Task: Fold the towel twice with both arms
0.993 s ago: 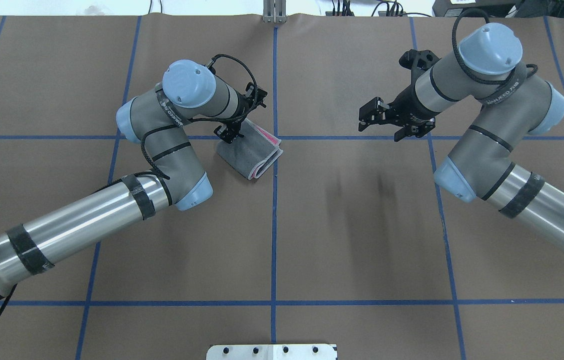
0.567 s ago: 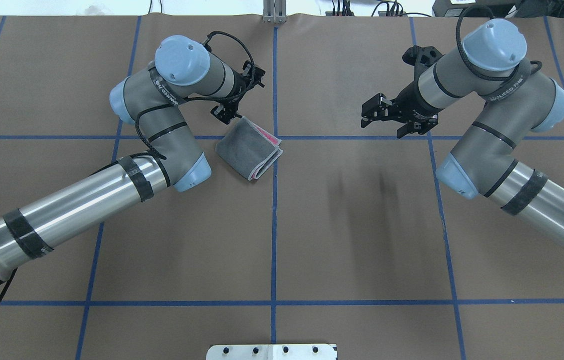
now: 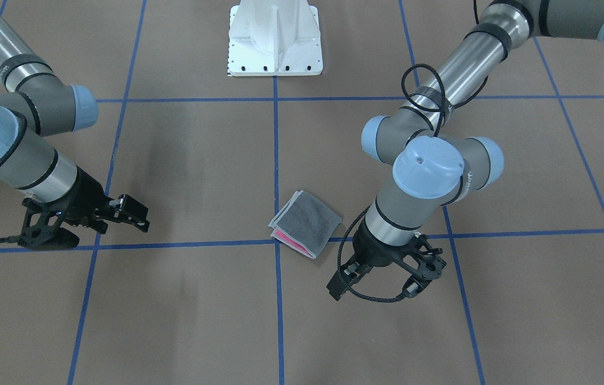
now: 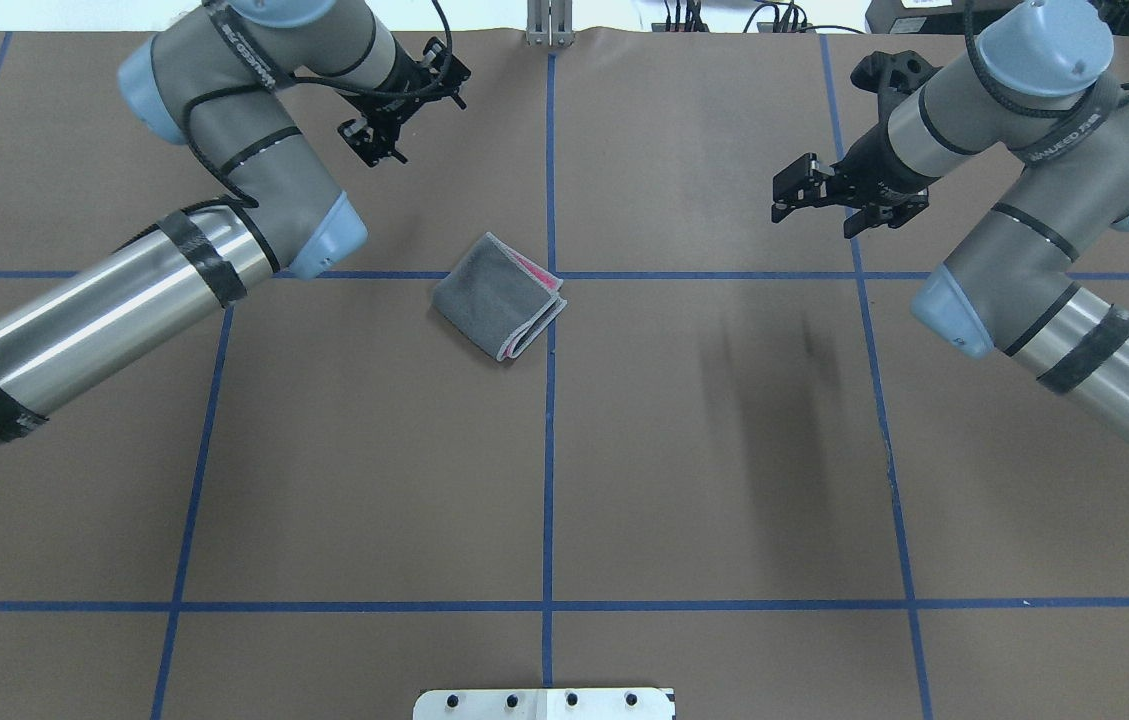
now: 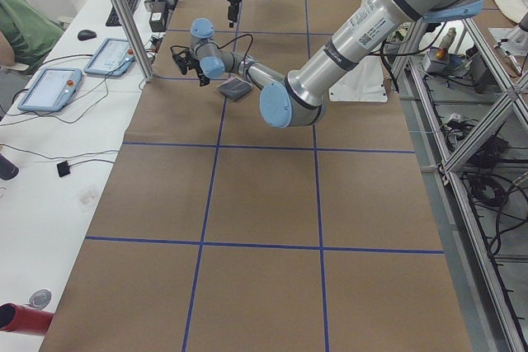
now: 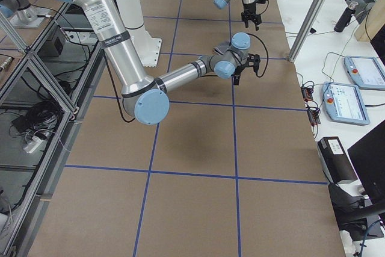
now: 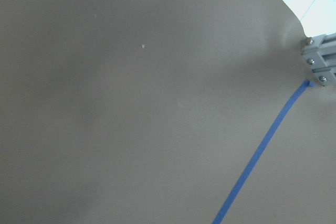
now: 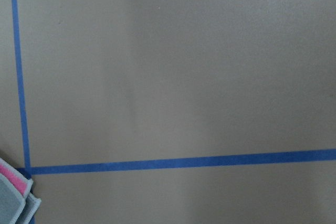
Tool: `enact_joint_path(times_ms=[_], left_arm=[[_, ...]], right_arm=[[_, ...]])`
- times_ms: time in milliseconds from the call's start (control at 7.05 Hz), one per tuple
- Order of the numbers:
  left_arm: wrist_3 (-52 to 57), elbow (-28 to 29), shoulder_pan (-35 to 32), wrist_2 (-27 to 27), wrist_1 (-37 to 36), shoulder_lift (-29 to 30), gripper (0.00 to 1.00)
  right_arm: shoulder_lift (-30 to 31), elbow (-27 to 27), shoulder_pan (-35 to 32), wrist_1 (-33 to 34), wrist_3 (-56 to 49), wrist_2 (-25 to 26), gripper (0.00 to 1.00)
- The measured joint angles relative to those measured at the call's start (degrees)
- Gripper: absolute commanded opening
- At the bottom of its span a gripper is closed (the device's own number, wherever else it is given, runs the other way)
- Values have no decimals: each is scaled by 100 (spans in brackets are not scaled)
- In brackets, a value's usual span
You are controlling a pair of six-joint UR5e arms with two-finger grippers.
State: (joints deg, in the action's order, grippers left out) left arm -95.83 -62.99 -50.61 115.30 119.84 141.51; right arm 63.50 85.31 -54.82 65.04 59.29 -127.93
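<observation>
The towel [image 4: 499, 297] lies folded into a small square near the table's middle, grey face up, with pink showing at its open edges. It also shows in the front view [image 3: 306, 223], and its corner shows in the right wrist view [image 8: 13, 199]. My left gripper [image 4: 372, 143] is open and empty, raised beyond and to the left of the towel; in the front view it [image 3: 343, 280] hangs in front of the towel. My right gripper [image 4: 786, 192] is open and empty, well to the towel's right; in the front view [image 3: 138, 215] it shows to the towel's left.
Blue tape lines [image 4: 549, 450] grid the brown table cover. The white pedestal plate [image 3: 275, 59] stands at the robot's side. An aluminium bracket [image 4: 549, 25] sits at the far edge. A desk with tablets [image 5: 49, 88] runs beyond that edge.
My left gripper has lifted off the towel's far-left corner and drawn away to the far left. My right gripper has drawn back to the right and farther away. The towel has stayed put.
</observation>
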Motion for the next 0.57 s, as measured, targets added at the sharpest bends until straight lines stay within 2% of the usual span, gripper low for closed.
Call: enact_joint_path(times_ms=[284, 567], left_arm=[[1797, -734, -424, 47, -983, -572, 100], [3886, -1624, -809, 50, -1578, -1498, 100]], right_arm=[[-4, -99, -458, 833, -1302, 5, 100], [8, -154, -1013, 1591, -2739, -13, 100]])
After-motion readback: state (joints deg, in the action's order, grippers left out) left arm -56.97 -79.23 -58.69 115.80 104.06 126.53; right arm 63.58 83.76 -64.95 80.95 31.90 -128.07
